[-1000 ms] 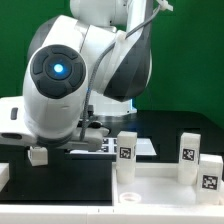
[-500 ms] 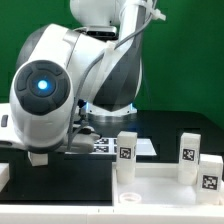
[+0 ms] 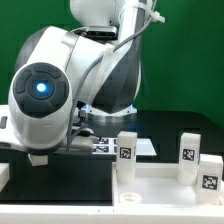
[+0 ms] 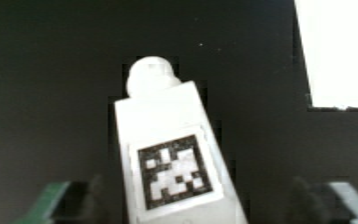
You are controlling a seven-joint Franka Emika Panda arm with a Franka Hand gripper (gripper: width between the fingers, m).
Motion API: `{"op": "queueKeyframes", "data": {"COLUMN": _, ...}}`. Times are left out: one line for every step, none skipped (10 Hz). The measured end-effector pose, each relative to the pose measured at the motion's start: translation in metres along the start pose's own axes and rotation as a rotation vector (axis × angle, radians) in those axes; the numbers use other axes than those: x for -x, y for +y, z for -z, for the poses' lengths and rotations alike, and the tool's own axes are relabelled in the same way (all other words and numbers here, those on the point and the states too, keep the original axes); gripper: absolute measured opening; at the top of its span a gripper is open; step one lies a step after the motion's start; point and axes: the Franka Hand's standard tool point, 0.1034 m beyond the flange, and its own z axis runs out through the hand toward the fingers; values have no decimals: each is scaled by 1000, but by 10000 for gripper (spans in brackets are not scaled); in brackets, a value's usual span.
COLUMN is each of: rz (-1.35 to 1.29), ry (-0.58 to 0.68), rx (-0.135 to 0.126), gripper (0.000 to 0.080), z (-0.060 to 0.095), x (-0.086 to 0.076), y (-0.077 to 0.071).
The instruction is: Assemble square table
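Fingers [image 4: 51, 203]: wrist view shows two dark tips low in the frame, one at each side of a white table leg [image 4: 167, 150], standing apart from it with dark gaps between. Not closed on it; contact cannot be told. Leg is a long block with a black-and-white tag on its face and a rounded peg at the far end, lying on the black tabletop [image 4: 51, 90].

Exterior view: gripper [image 3: 38, 157] sits low at the frame's left, beneath the bulky white arm [image 3: 45, 95]. The square top [image 3: 160, 190], white with raised rim, fills the lower right. Three tagged legs stand on it: one [image 3: 126, 148] at centre, two [image 3: 189, 150] [image 3: 209, 173] near the right edge. The marker board [image 3: 140, 146] lies flat behind them.
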Motion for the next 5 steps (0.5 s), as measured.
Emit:
{"op": "queueKeyframes", "data": {"rz": 0, "ry": -2, "rx": 0, "gripper": 411, "z": 0, "x": 0, "y": 0}}
{"op": "queueKeyframes", "data": {"rz": 0, "ry": -2, "rx": 0, "gripper": 285, "z": 0, "x": 1, "y": 0}}
{"op": "queueKeyframes", "data": {"rz": 2, "ry": 1, "rx": 1, "gripper": 285, "z": 2, "x": 0, "y": 0}}
{"op": "queueKeyframes", "data": {"rz": 6, "ry": -5, "rx": -3, "gripper": 285, "z": 15, "x": 5, "y": -4}}
{"op": "queueKeyframes", "data": {"rz": -4, "ry": -49, "rx": -38, "gripper": 285, "z": 37, "x": 18, "y": -10}}
